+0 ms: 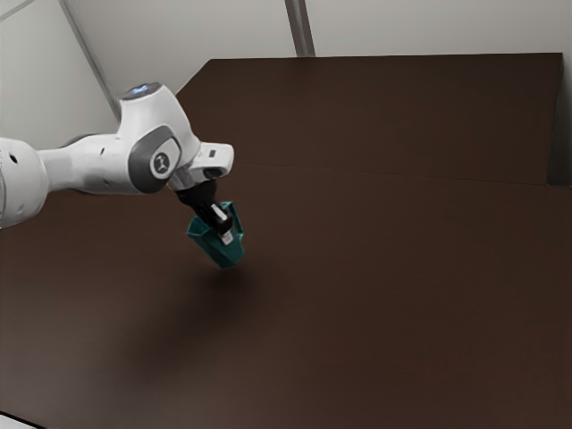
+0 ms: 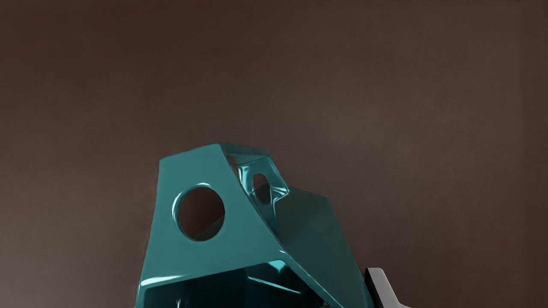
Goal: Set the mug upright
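The glossy teal mug (image 2: pixel 192 259), faceted and pierced by round holes, is tilted; the claw (image 1: pixel 226 237) pinches its wall between narrowly parted fingers.

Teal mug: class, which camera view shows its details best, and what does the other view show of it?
The wrist view: there the mug appears close up, with round holes, flat facets and part of its dark inside. The exterior view shows it smaller, partly hidden by the jaws, tilted over the table.
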You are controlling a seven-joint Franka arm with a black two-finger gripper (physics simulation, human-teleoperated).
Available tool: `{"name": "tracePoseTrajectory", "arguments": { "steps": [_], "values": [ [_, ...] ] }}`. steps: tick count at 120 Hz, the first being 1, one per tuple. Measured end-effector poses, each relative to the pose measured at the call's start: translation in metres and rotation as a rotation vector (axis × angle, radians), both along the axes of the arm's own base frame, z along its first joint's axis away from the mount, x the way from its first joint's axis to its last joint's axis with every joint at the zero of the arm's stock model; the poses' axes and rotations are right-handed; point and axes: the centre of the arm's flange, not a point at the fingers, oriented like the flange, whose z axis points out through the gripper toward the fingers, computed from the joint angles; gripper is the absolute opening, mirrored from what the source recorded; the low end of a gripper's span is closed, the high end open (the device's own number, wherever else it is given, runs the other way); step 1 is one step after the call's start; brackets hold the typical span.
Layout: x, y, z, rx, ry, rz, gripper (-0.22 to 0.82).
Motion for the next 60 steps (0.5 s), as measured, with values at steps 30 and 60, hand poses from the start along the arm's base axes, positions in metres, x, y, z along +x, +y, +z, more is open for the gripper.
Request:
{"name": "tracePoseTrajectory", "arguments": {
  "steps": [30,60],
  "values": [
    [-0.012,-0.032,-0.024,0.052,0.011,0.003,-0.17],
    [-0.019,-0.009,-0.040,0.136,0.002,0.062,-0.17]
  ]
}}
